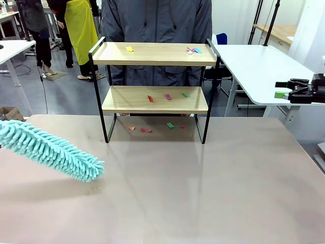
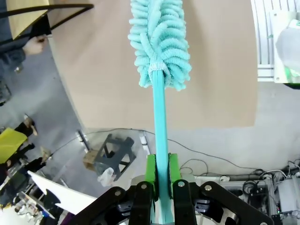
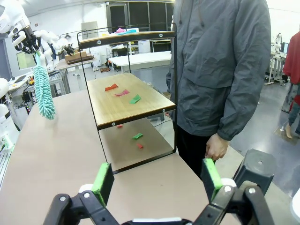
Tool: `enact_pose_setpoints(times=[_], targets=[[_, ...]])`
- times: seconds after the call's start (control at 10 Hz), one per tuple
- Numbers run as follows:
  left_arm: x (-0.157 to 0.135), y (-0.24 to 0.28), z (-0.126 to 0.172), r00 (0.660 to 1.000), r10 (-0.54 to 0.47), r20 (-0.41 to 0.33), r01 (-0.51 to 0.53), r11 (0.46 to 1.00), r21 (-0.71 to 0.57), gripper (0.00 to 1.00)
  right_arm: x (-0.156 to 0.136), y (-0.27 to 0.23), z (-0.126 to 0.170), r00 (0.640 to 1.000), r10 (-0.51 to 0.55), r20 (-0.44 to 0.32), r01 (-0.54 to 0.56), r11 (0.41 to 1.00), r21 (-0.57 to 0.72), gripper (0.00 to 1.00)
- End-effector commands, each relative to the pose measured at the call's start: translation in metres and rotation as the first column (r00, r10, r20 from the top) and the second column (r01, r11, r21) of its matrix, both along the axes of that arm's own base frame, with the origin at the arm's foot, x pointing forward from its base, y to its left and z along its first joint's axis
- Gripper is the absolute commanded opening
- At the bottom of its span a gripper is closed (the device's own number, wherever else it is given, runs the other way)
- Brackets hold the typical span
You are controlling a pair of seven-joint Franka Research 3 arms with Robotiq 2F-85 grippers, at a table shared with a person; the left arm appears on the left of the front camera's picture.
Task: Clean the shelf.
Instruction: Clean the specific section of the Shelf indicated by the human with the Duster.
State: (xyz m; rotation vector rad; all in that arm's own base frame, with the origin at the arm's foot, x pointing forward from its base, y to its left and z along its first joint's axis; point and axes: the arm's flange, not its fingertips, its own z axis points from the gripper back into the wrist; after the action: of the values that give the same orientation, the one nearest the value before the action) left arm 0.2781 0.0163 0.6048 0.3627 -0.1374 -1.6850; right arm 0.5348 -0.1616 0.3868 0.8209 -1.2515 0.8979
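- Left end effector [image 2: 161, 187]: closed tight on the thin aqua handle of a duster [image 1: 51, 150]. The green pads [image 2: 150, 171] press the handle from both sides, with no gap visible in the left wrist view.
- Duster: the fluffy aqua head enters from the left edge of the front view and slants down towards the right. Its tip is low over the near left part of the bench [image 1: 213, 193], with a shadow beneath it. Contact with the bench cannot be confirmed. The head is well apart from the shelf.
- Shelf [image 1: 157, 54]: stands upright on the far middle of the bench, with its black legs on the bench top. It has two light wooden boards, and raised black rails at the left and right ends of the upper one.
- Upper board: a yellow scrap [image 1: 129, 49] lies near the left end, and a pink and blue cluster [image 1: 194, 50] near the right end.
- Lower board: red [image 1: 150, 98], magenta [image 1: 168, 96] and green [image 1: 186, 94] scraps lie in a row from left to right.
- Bench under the shelf: several more small scraps [image 1: 145, 130], red, orange and green, lie loose between the legs.
- Person [image 1: 157, 20]: stands at the far side, just behind the shelf. One hand [image 3: 216, 149] hangs at the side and touches nothing.
- Right end effector [image 3: 157, 180]: jaws spread wide and empty, touching nothing. It is held at the right side of the scene, facing the right end of the shelf and well apart from it.
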Motion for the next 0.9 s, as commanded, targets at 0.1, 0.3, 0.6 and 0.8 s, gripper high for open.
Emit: enact_pose_setpoints(times=[0.1,0.3,0.6,0.8], targets=[[0.0008,0.0043,0.002,1.0,0.012,0.01,-0.012,1.0,0.018,0.13,0.0009,0.0015,0.003,1.0,0.0,-0.001,0.0,1.0,-0.017,1.0],[0.0008,0.0043,0.002,1.0,0.012,0.01,-0.012,1.0,0.018,0.13,0.0009,0.0015,0.003,1.0,0.0,-0.001,0.0,1.0,-0.017,1.0],[0.0008,0.0043,0.002,1.0,0.012,0.01,-0.012,1.0,0.018,0.13,0.0009,0.0015,0.003,1.0,0.0,-0.001,0.0,1.0,-0.017,1.0],[0.0008,0.0043,0.002,1.0,0.012,0.01,-0.012,1.0,0.018,0.13,0.0009,0.0015,0.003,1.0,0.0,-0.001,0.0,1.0,-0.017,1.0]])
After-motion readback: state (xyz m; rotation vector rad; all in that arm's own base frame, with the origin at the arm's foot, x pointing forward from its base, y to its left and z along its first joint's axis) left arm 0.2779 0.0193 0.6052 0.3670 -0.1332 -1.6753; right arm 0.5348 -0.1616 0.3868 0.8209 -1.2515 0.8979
